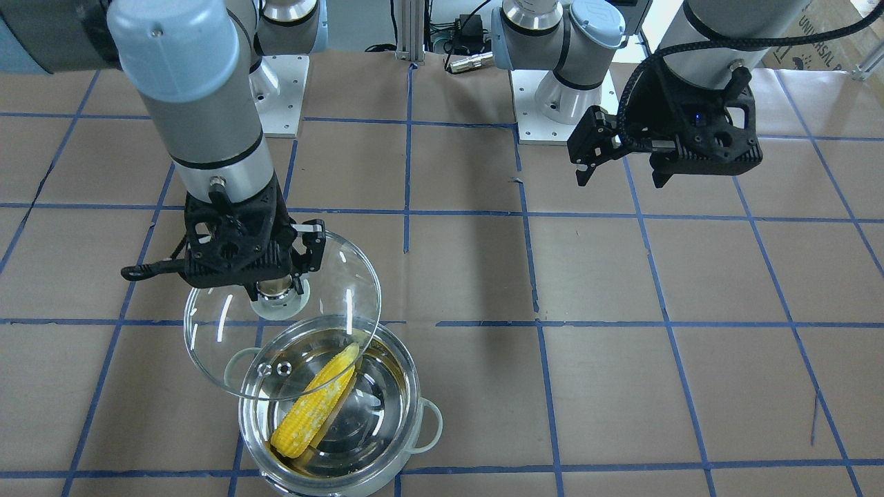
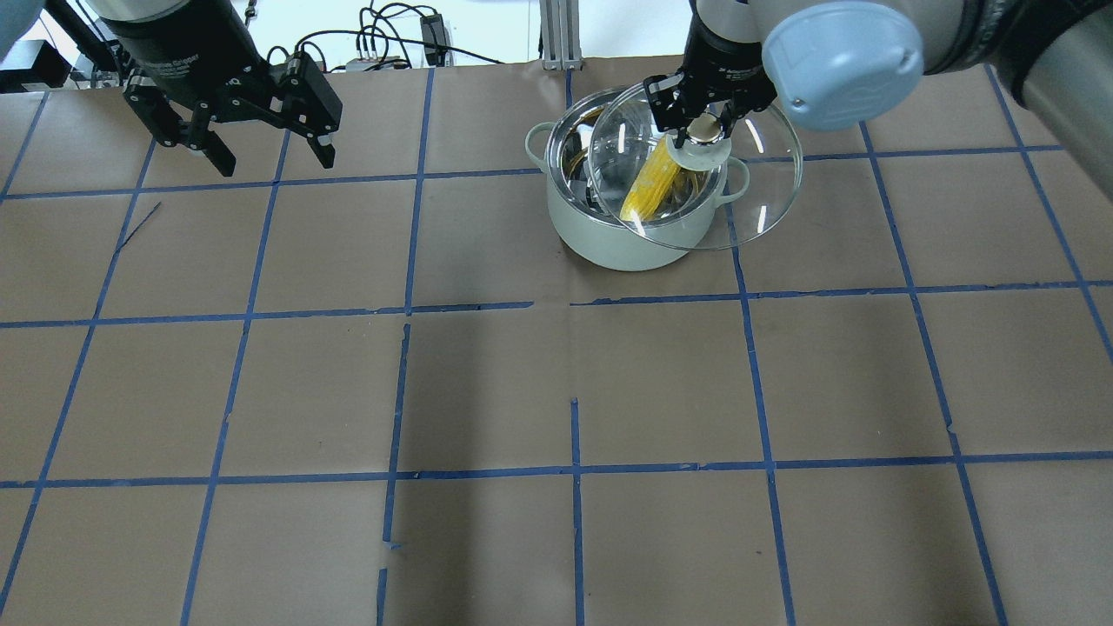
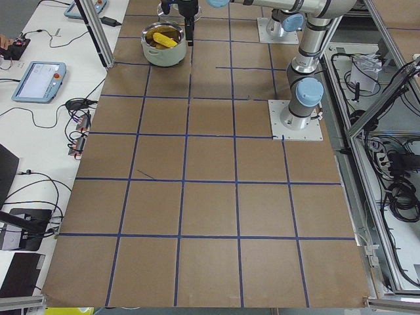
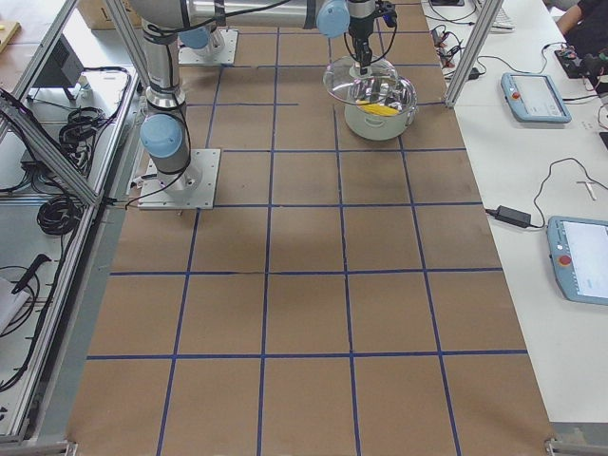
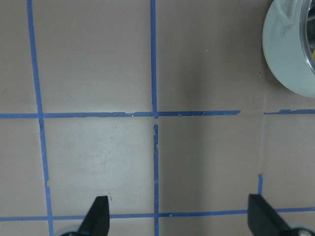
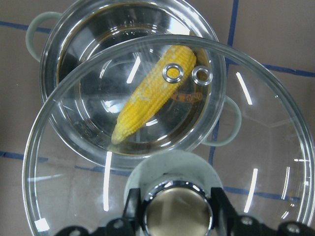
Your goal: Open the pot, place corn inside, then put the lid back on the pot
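The steel pot (image 2: 619, 236) stands at the table's far side, open, with pale side handles. The yellow corn (image 2: 654, 186) lies slanted inside it and also shows in the front view (image 1: 314, 404) and the right wrist view (image 6: 147, 103). My right gripper (image 2: 703, 130) is shut on the knob (image 6: 177, 212) of the clear glass lid (image 2: 758, 187). It holds the lid tilted above the pot, offset to the pot's right so that it only partly overlaps the rim (image 6: 58, 54). My left gripper (image 2: 276, 162) is open and empty, hovering far left of the pot.
The table is brown paper with a blue tape grid (image 2: 574, 304). The arm bases (image 1: 559, 103) stand at the robot's side. In the left wrist view the pot's pale wall (image 5: 285, 59) sits at the top right above bare paper.
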Robot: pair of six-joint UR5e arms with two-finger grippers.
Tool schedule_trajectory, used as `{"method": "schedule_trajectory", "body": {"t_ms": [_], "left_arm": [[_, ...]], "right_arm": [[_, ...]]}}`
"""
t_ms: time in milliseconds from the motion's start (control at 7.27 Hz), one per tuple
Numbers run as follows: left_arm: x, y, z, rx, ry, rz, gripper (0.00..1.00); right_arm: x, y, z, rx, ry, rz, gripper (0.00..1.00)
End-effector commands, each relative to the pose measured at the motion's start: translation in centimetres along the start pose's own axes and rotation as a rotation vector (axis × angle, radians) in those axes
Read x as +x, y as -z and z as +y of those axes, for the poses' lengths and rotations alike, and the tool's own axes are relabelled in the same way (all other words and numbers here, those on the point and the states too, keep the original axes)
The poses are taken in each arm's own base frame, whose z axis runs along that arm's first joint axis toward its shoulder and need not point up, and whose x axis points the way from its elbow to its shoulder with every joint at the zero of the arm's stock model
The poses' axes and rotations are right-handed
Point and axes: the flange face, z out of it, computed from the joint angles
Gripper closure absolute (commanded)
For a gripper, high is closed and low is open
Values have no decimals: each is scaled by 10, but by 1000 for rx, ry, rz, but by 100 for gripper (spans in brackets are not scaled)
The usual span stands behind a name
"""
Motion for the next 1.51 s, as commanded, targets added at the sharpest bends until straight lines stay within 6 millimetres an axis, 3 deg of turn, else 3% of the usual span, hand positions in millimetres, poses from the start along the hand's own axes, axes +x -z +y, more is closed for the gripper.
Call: {"method": "schedule_trajectory", "body": {"t_ms": [0,138,275,550,1375], "left_arm": [[-10,1,5,23,8,-24,0],[-8,16,7,70,3,-29,0],[-8,14,11,76,7,-25,0],[-15,22,12,105,29,-19,0],[-16,19,4,128,36,-20,0]], "right_arm": [[-24,-38,-35,-1,11,-3,53],[-33,-59,-46,-7,17,-4,53],[-39,-80,-53,-22,25,-3,54],[-42,-101,-59,-22,29,-5,53],[-39,-102,-63,-18,43,-1,54]]}}
